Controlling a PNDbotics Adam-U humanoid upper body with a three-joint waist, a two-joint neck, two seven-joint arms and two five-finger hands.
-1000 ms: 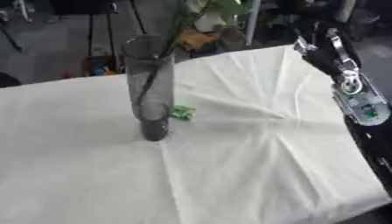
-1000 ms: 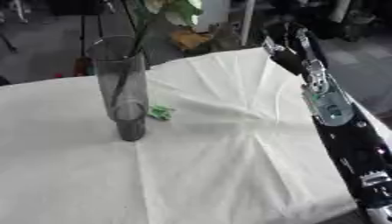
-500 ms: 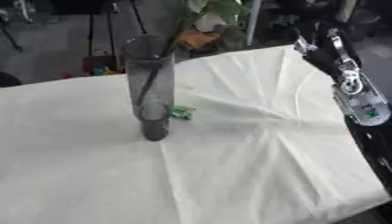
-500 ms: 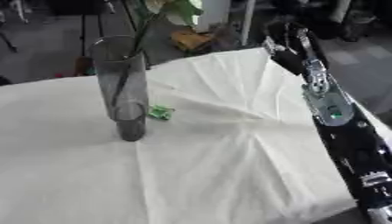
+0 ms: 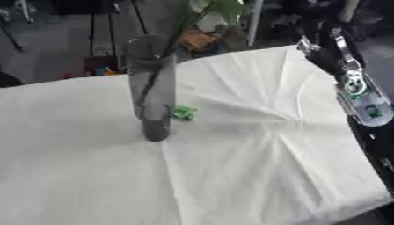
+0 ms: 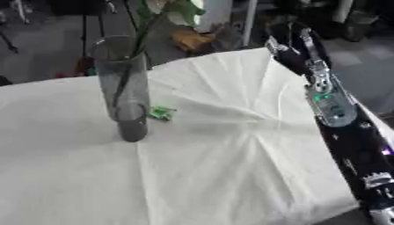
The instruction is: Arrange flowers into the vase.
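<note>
A tall grey glass vase point(image 5: 152, 92) stands upright on the white tablecloth point(image 5: 254, 167), left of centre. One flower stem point(image 6: 137, 41) leans inside it, and its green leaves and pale bloom point(image 6: 173, 8) rise above the rim. A small green scrap point(image 5: 183, 112) lies on the cloth just right of the vase's base. My right arm point(image 6: 332, 105) stretches along the table's right side. Its hand point(image 6: 283, 44) is at the far right corner, well away from the vase; how its fingers stand does not show. My left hand is out of view.
The cloth is creased, with folds fanning out from the middle. Beyond the far edge are a dark floor, stands, a white pole point(image 5: 252, 22) and an orange-brown object point(image 6: 192, 39). The table's right edge runs under my right arm.
</note>
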